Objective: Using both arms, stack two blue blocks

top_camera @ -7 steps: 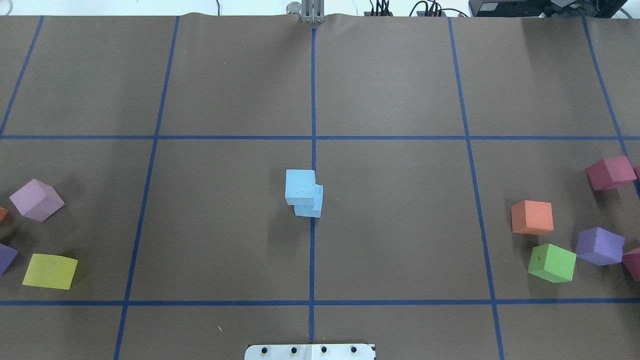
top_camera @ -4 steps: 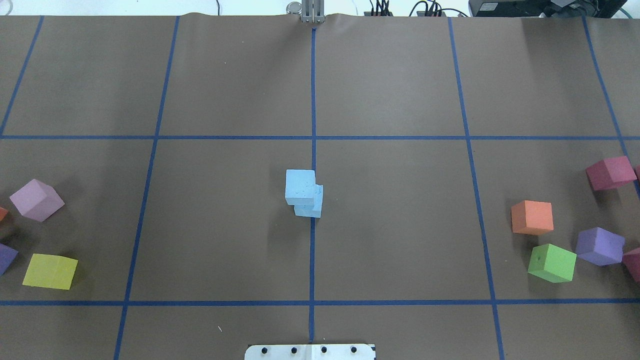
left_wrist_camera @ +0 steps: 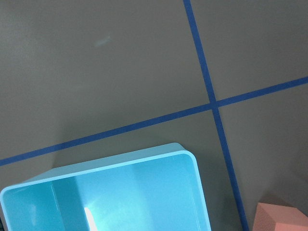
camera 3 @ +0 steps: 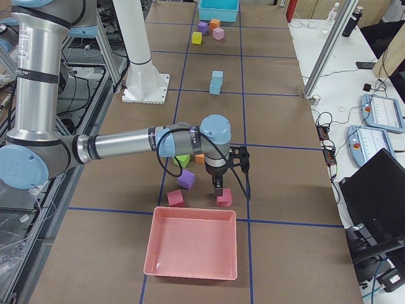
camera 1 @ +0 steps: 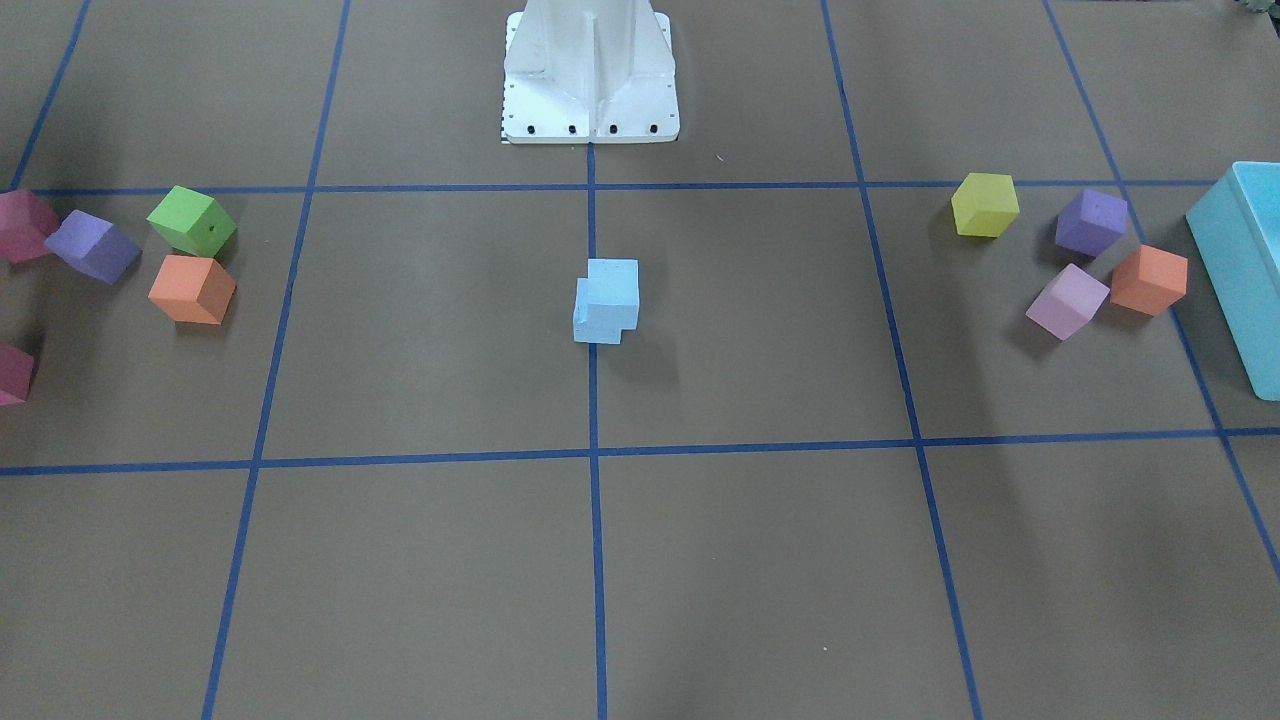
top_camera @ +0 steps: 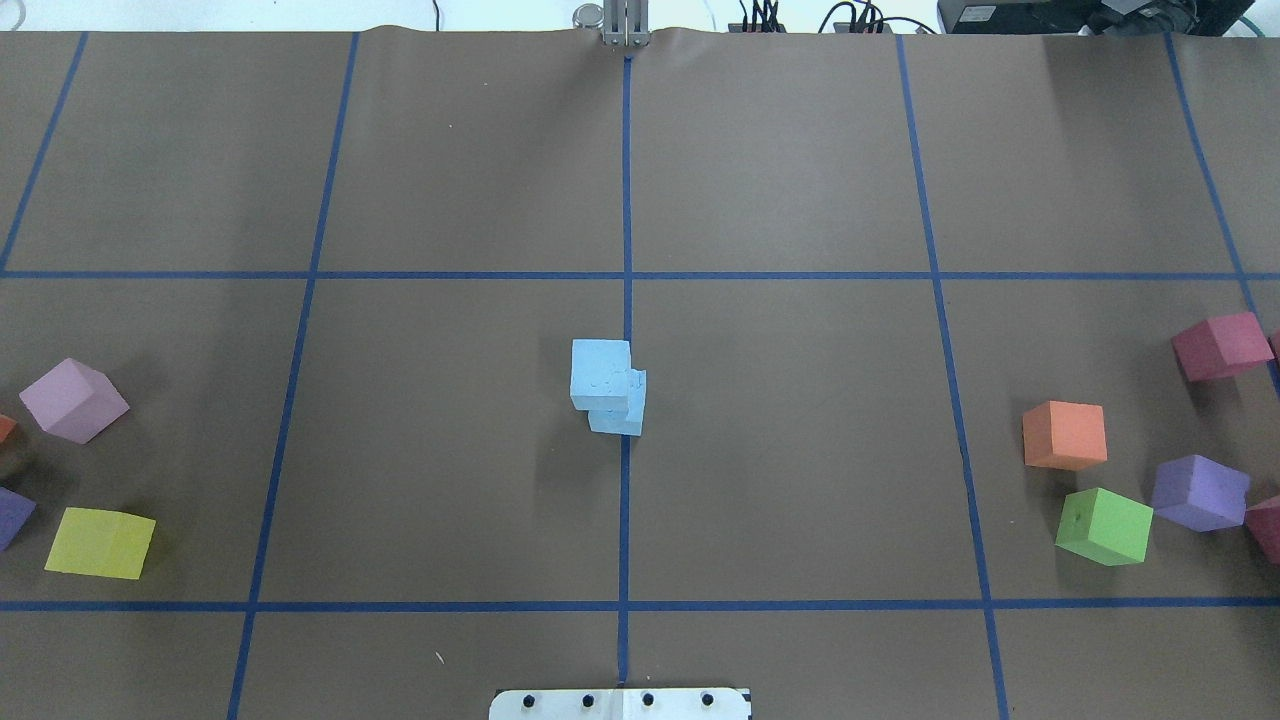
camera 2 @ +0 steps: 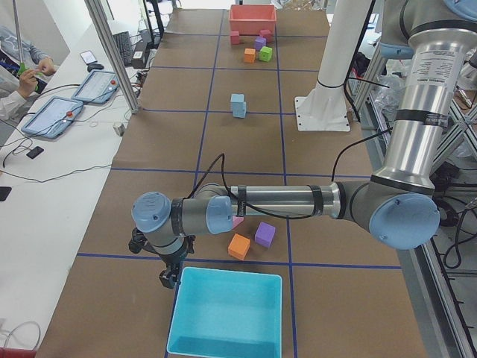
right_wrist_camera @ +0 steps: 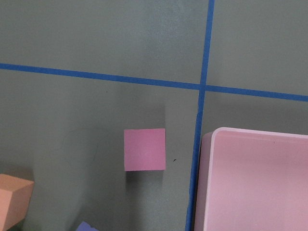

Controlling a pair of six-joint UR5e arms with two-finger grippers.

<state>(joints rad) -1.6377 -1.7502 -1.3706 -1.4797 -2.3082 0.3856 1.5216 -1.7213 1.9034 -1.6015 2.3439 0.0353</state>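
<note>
The two blue blocks stand stacked at the table's middle on the centre tape line. The upper block point(top_camera: 600, 373) sits offset on the lower block point(top_camera: 620, 420); they also show in the front view point(camera 1: 610, 290). No arm is near them. My left gripper point(camera 2: 169, 274) hangs by the turquoise box's far corner, seen only in the left side view. My right gripper point(camera 3: 218, 188) hangs over a pink cube point(right_wrist_camera: 144, 149) beside the pink tray, seen only in the right side view. I cannot tell whether either is open or shut.
A turquoise box point(camera 2: 223, 339) stands at my left end with yellow point(top_camera: 100, 542), lilac point(top_camera: 73, 400), purple and orange cubes nearby. A pink tray point(camera 3: 190, 272) stands at my right end with orange point(top_camera: 1065, 435), green point(top_camera: 1103, 526), purple and red cubes. The white pedestal point(camera 1: 590, 70) stands behind centre.
</note>
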